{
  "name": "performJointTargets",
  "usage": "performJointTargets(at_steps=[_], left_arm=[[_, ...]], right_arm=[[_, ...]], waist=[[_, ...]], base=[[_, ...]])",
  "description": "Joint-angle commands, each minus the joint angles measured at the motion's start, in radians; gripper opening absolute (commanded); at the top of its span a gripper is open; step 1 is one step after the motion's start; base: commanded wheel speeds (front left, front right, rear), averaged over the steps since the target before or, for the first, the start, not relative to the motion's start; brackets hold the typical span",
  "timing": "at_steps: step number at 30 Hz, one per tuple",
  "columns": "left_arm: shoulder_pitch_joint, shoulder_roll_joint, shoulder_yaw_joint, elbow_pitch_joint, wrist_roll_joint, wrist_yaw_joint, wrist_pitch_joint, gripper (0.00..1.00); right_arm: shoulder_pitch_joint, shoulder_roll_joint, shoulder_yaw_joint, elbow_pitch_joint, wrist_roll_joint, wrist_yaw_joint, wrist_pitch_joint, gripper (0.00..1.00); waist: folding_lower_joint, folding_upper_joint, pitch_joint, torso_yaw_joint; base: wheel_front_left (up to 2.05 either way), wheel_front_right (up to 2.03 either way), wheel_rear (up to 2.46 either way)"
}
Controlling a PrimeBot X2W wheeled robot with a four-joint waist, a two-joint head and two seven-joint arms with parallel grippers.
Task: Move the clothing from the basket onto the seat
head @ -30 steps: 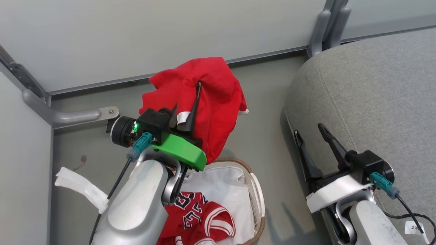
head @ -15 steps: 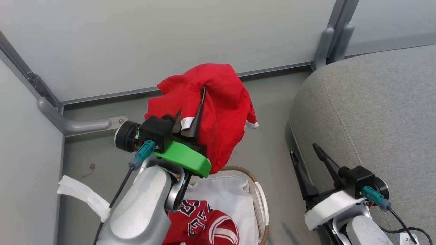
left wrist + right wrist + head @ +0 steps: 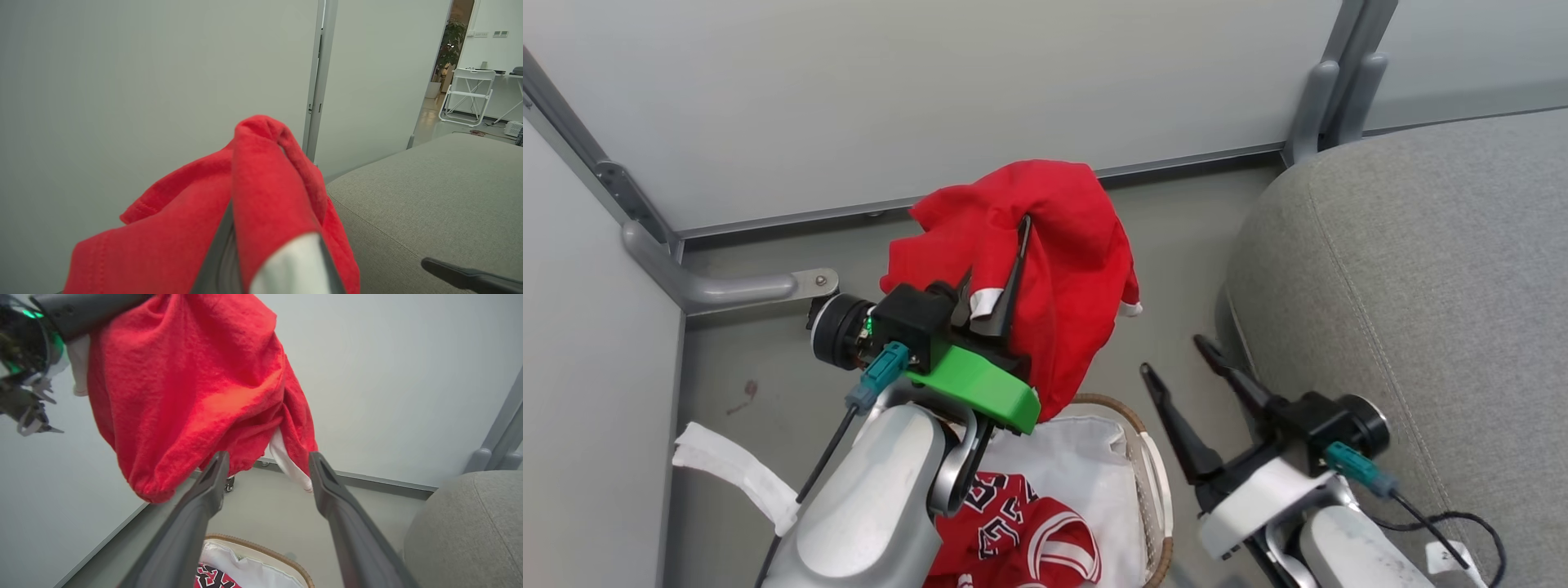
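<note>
Since a second ago the right end effector [image 3: 1172, 355] has swung from the seat's edge at lower right toward the middle of the head view, and the camera itself has shifted a little. Its fingers are spread wide with nothing between them. The left end effector [image 3: 999, 260], in the centre of the head view, is clamped on a fold of the red garment [image 3: 1062, 261], which hangs in the air above the floor [image 3: 1168, 229], clear of the basket [image 3: 1156, 482] and left of the seat [image 3: 1421, 286].

The garment looks light and limp: it drapes in loose folds and will likely swing and trail as the arm travels. A pinch on bunched cloth, as here, seems the surest hold. In the right wrist view its hem and a white panel dangle just above the spread fingers [image 3: 212, 477], a free edge the second end effector could catch.

A jersey [image 3: 1021, 539] with black-and-white lettering lies on the white liner [image 3: 1062, 457] in the basket at the bottom of the head view. It is also soft and is best taken by a raised fold.

Much is concealed. In the left wrist view the cloth [image 3: 265, 196] wraps the fingers, so how deep the bite is cannot be told. The left forearm [image 3: 866, 506] covers part of the basket and jersey, and the frame's bottom edge cuts both off, so whether more clothing lies underneath is unclear. A white strip [image 3: 735, 474] at lower left cannot be identified.
</note>
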Motion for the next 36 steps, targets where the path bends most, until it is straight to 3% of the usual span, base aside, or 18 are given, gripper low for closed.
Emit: performJointTargets(at_steps=[1, 10, 36], left_arm=[[0.0, 0.002, 0.0, 0.001, -0.004, 0.004, -0.004, 0.0], [-0.018, 0.002, -0.022, 0.001, -0.014, 0.009, -0.004, 0.0], [-0.067, 0.002, -0.176, -0.021, -0.063, 0.018, -0.004, 0.0]], right_arm=[[-0.02, -0.007, 0.021, -0.003, 0.005, -0.001, -0.002, 1.0], [-0.104, -0.013, 0.121, 0.038, 0.034, -0.001, -0.002, 1.0], [-0.244, 0.02, 0.2, 0.252, 0.084, -0.001, -0.002, 1.0]], waist=[[0.0001, 0.0, 0.003, 0.002], [0.0001, 0.0, 0.014, 0.018], [0.0001, 0.0, 0.051, 0.113]], base=[[0.0, 0.0, 0.0], [0.0, 0.0, 0.0], [0.0, 0.0, 0.0]])
